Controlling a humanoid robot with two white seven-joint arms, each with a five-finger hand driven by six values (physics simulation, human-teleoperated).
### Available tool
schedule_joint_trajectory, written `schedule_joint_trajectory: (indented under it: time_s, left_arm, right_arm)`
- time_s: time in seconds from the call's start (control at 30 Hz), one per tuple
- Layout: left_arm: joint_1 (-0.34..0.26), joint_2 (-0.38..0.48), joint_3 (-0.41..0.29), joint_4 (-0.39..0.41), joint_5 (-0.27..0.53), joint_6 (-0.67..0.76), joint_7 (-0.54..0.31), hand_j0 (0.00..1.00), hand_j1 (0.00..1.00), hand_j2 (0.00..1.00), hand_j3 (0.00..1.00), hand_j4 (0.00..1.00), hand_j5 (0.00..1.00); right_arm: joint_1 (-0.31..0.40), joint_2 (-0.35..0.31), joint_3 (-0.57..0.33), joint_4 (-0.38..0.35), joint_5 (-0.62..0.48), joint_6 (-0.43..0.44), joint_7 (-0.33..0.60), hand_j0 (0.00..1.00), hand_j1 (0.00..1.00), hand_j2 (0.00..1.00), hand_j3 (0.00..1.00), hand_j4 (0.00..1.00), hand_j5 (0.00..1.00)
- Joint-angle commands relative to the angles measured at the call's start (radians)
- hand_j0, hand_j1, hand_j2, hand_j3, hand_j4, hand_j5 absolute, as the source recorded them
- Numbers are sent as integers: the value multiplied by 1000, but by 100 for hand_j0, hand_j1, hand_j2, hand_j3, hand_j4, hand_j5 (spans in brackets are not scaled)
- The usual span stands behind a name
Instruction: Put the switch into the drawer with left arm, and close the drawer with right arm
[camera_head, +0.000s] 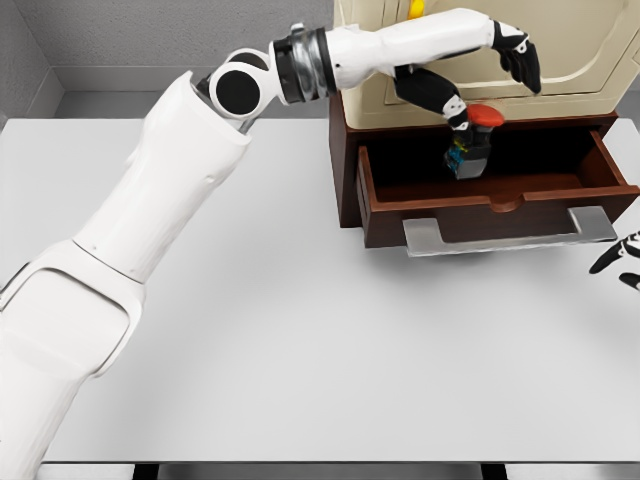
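The switch (470, 146), a dark boxy body with a red button on top and a bit of blue-green on its side, is sitting tilted over the open drawer (500, 195), just above the drawer's dark interior and near its back wall. The left hand (470, 105) is reaching over it from above: its dark thumb is touching the switch beside the red button, while the other fingers (522, 58) are held close together, extending to the right and curving down, so the grip is looking more like a loosening pinch than a full grasp. The drawer is standing pulled well out of a brown wooden cabinet (344, 160) with a cream upper part, and a flat grey handle (510, 233) is running along its front. The left arm is crossing the scene from the lower left. The right hand (622, 262) is showing only at the right edge, near the drawer's front corner, with dark fingers extending loosely and holding nothing. Everything is resting on a plain white tabletop (300, 350), with grey walls rising behind it.
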Motion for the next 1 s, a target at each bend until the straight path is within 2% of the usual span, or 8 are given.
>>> schedule_joint_trajectory:
  time_s: [0.0, 0.27, 0.4, 0.47, 0.67, 0.77, 0.87, 0.97]
  left_arm:
    - [0, 13, -1, 62, -234, 21, 1, 55, 55, 55, 55, 55, 55]
    - [0, 13, -1, 54, -228, 21, 1, 93, 93, 93, 93, 93, 93]
    - [-6, 19, -45, -352, -226, 21, 1, 98, 98, 98, 98, 98, 98]
    - [-8, 53, -60, -469, -226, 21, 1, 98, 98, 98, 98, 98, 98]
    - [-5, 100, -85, -538, -224, 21, 1, 100, 100, 100, 100, 100, 100]
    - [-3, 168, -85, -538, -197, 21, 1, 100, 100, 100, 100, 100, 100]
    - [12, 336, -111, -527, -178, 21, 1, 100, 100, 100, 100, 100, 100]
    - [3, 514, -122, -610, -180, 21, 1, 100, 100, 100, 100, 100, 100]
  right_arm:
    - [0, -1, 1, 0, -7, 3, 0, 52, 52, 52, 52, 52, 52]
    - [2, -1, 2, 0, -7, 3, 1, 53, 53, 53, 53, 53, 53]
    - [3, -1, 2, 0, -7, 3, 1, 53, 53, 53, 53, 53, 53]
    - [3, 0, 2, 0, -7, 3, 1, 53, 53, 53, 53, 53, 53]
    - [5, 1, 2, 0, -7, 3, 1, 53, 53, 53, 53, 53, 53]
    - [5, 1, 2, 1, -7, 3, 1, 54, 54, 54, 54, 54, 54]
    - [5, 1, 2, 1, -7, 3, 1, 54, 54, 54, 54, 54, 54]
    - [5, 1, 2, 1, -7, 3, 1, 54, 54, 54, 54, 54, 54]
